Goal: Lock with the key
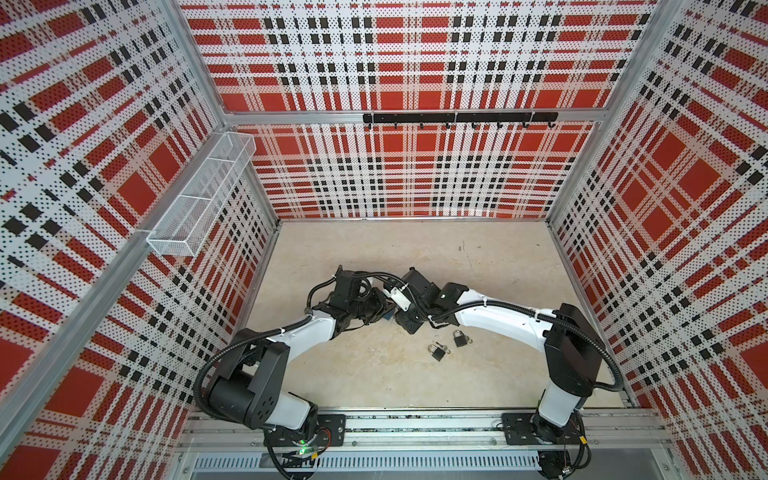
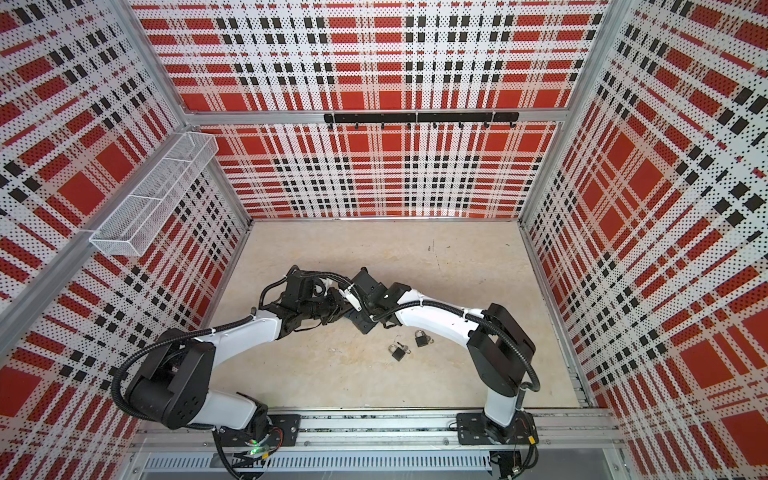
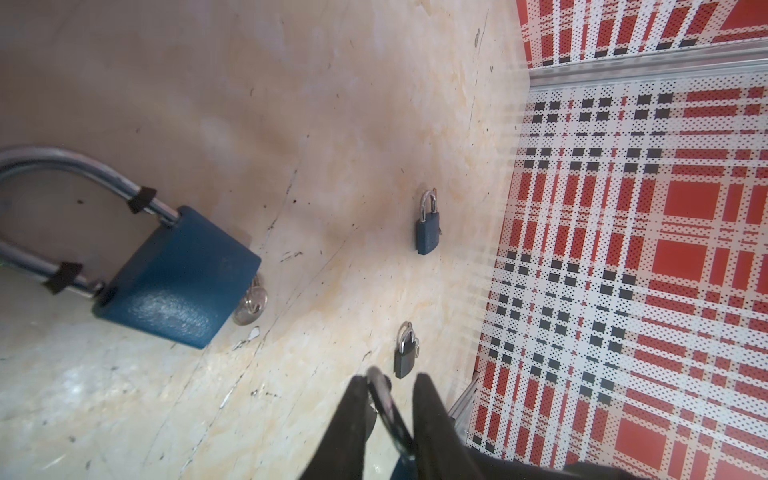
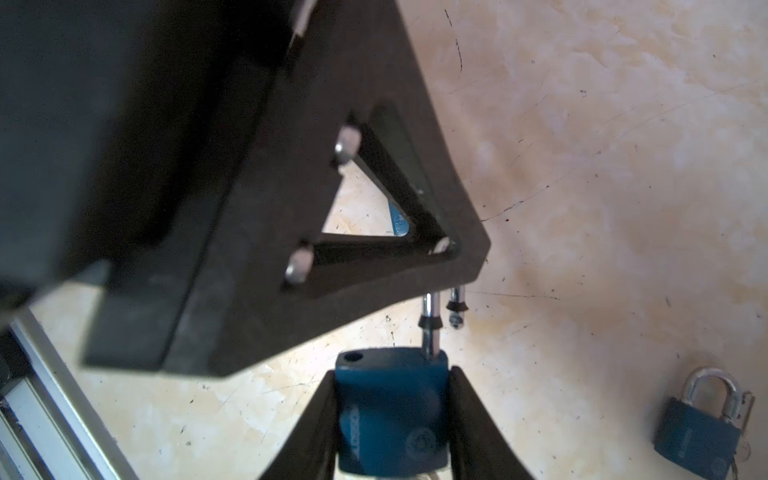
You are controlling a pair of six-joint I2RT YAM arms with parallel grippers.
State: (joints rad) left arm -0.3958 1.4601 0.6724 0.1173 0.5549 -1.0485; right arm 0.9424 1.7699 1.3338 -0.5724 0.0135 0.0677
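blue padlock [image 4: 390, 415] clamped in right gripper [image 4: 392, 372], shackle [image 4: 431, 332] between left gripper [image 3: 390, 380] fingers

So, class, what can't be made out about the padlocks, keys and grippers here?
- Both top views: the held padlock is mostly hidden under the wrists.
- Right wrist view: its shackle's bend is hidden behind a finger of the left gripper; its keyhole end runs off the frame.
- Left wrist view: the keyed padlock's shackle bend runs off the frame.
- Top views: two loose padlocks: keys too small to tell.
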